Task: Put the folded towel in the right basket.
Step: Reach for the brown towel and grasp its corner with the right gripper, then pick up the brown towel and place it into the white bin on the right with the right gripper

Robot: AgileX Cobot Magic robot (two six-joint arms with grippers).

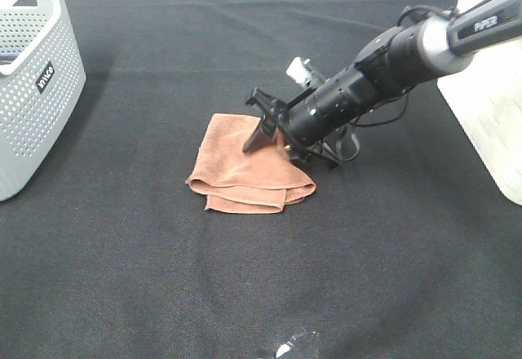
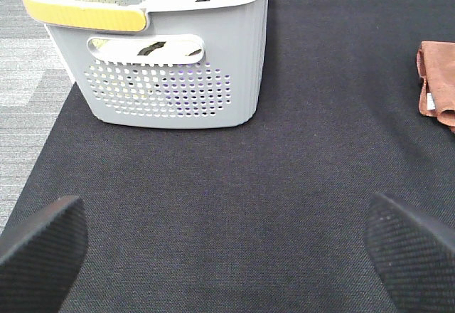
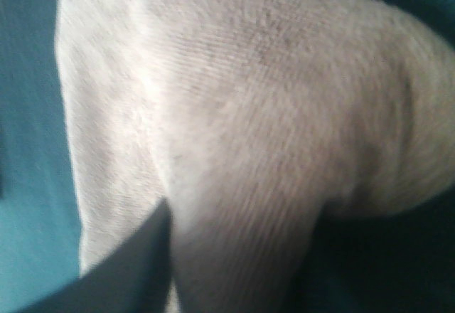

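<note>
The folded brown towel lies on the black table in the middle. It also shows at the edge of the left wrist view. My right gripper reaches down onto the towel's far right part, its two dark fingers pressed into the cloth. In the right wrist view the towel fills the picture and a fold of it is pinched between the fingers. The towel still rests on the table. My left gripper is open and empty, held back above the table's near side, away from the left basket. The white right basket stands at the right edge.
A grey perforated basket stands at the left; in the left wrist view it has a yellow handle and holds some items. Black cloth covers the table. A grey floor strip lies beyond the table's left edge.
</note>
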